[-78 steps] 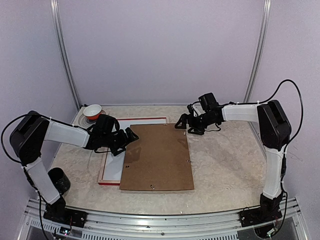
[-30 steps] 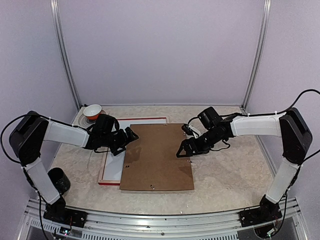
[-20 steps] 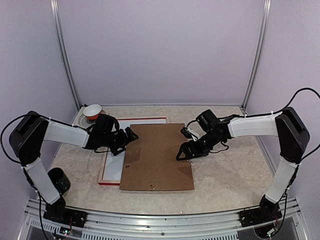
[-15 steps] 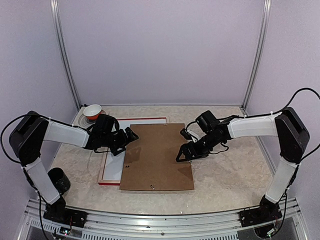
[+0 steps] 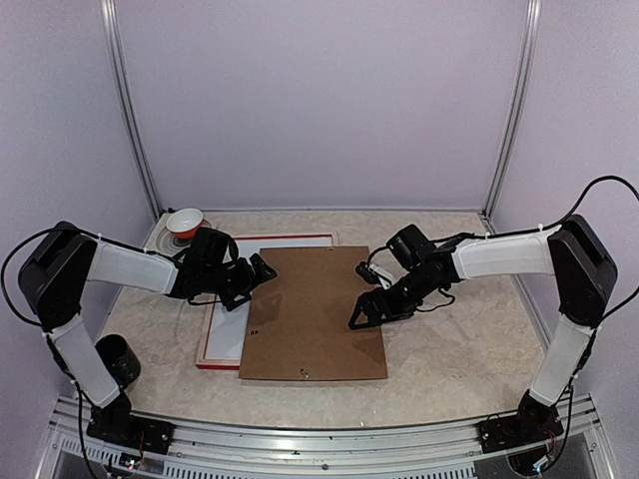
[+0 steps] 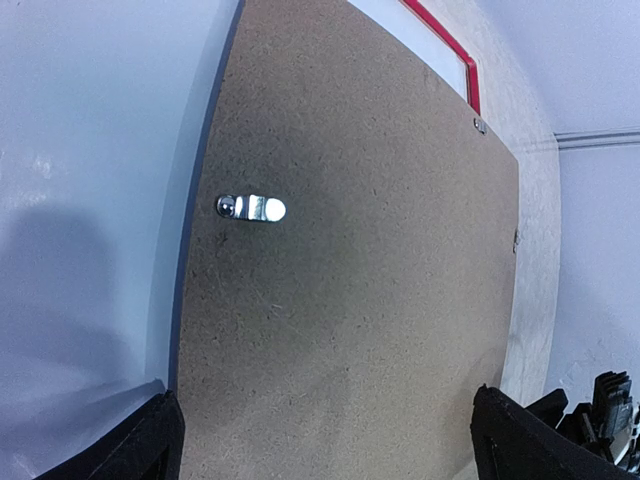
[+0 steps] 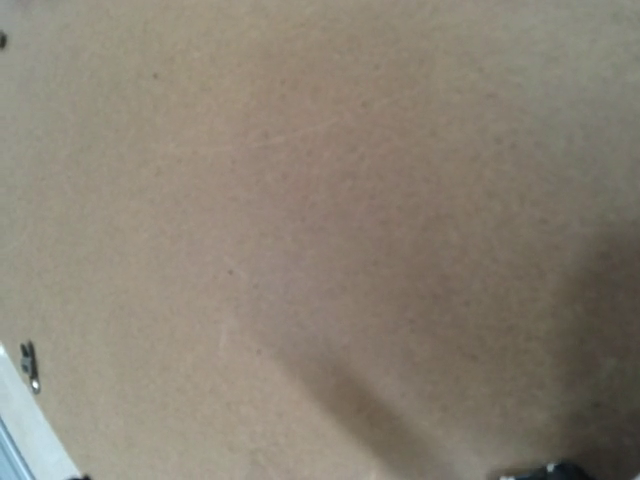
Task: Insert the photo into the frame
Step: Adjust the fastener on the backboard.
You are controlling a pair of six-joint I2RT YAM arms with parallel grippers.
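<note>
The brown backing board (image 5: 315, 314) lies flat mid-table, covering the right part of the red frame (image 5: 208, 344). Inside the frame a plain white sheet (image 5: 232, 319) shows; it may be the photo's back, and no cat print is visible. My left gripper (image 5: 262, 270) is open at the board's left edge; in the left wrist view its fingertips (image 6: 160, 440) stand wide apart over the board (image 6: 370, 300). My right gripper (image 5: 361, 316) rests low at the board's right edge and looks open. The right wrist view shows only the board (image 7: 300, 220), very close.
A red and white bowl (image 5: 184, 222) sits at the back left corner. A black cup (image 5: 118, 359) stands by the left arm's base. Small metal clips (image 6: 252, 208) stick up from the board. The frame's red rail (image 6: 440, 50) shows beyond the board.
My right gripper has moved from the board's back right corner forward along its right edge and lower onto it. The left arm, the board and the frame have not moved.
</note>
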